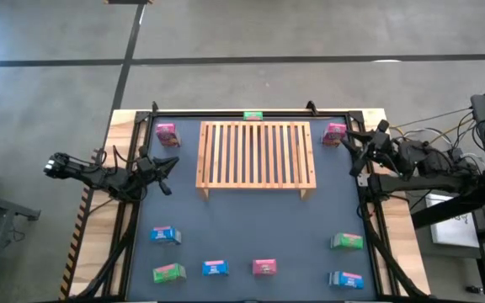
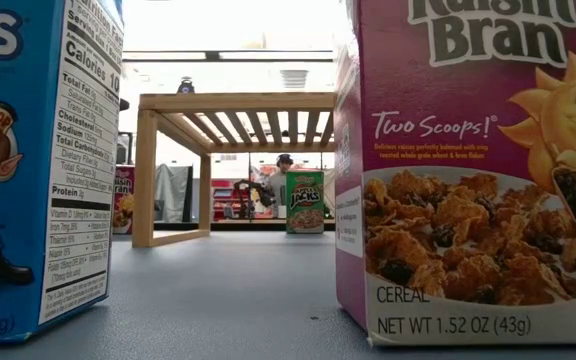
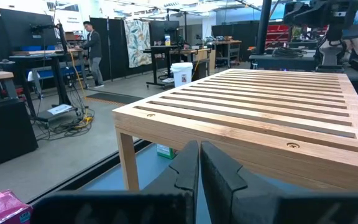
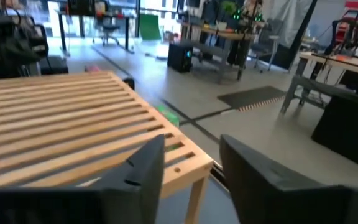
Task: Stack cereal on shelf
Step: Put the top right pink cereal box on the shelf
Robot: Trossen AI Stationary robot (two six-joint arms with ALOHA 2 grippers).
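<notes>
Dark grey tabletop (image 1: pixel 251 227) fills a wood-edged bench in a busy workshop, with a person standing at a desk far behind. At the back centre stands the shelf (image 1: pixel 256 156), a low light-wood rack with a slatted top, and nothing rests on it yet.

Cereal boxes lie scattered around it. One pink box (image 1: pixel 167 133) sits just beside the shelf's back left corner, another pink box (image 1: pixel 335 133) just beside its back right corner, and a green box (image 1: pixel 253 116) stands behind the shelf at the table's rear edge. Along the front lie a blue box (image 1: pixel 164 235), a green box (image 1: pixel 168 272), a blue box (image 1: pixel 215 268), a pink box (image 1: pixel 264 268), a green box (image 1: pixel 347 242) and a blue box (image 1: pixel 346 279).

The left gripper (image 1: pixel 163 175) hovers at the shelf's left end, fingers clenched together on nothing. The right gripper (image 1: pixel 356 150) hovers at the shelf's right end, fingers released and spread apart.

Each back pink box lies just behind its own side's gripper, so the open right one looks best placed to begin.
</notes>
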